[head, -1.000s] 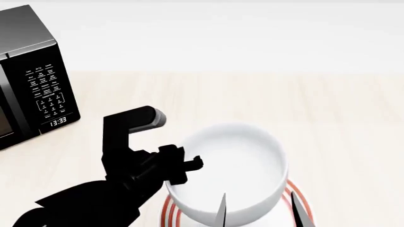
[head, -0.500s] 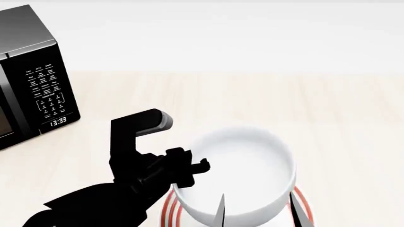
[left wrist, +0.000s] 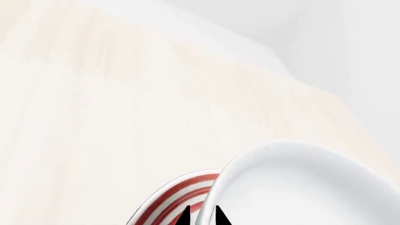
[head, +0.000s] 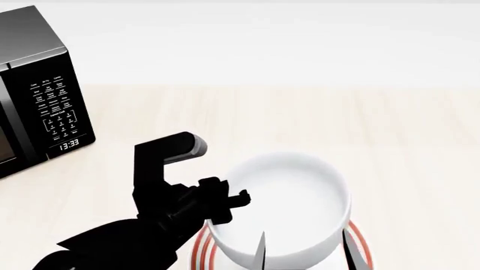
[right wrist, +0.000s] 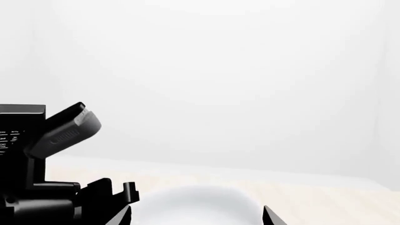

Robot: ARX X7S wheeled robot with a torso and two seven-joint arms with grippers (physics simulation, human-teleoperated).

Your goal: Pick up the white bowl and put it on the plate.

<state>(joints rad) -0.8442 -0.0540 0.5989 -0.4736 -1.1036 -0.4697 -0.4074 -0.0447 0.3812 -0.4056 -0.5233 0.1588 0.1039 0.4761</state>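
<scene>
Above the plate [head: 358, 243], the left gripper [left wrist: 202, 216] pinches the white bowl [head: 281, 208] by its slick, rigid-looking rim; the right gripper [head: 307, 247] jaws spread wide.

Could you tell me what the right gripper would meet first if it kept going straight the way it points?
Probably the glossy deep white bowl, sitting between the right gripper fingertips; beyond it only pale wooden tabletop and wall, though depth is unclear.

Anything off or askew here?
Nothing stands out. The bowl sits level over the plate, its rim pinched by the left gripper. Nothing spilled or damaged; the microwave stands upright.
</scene>
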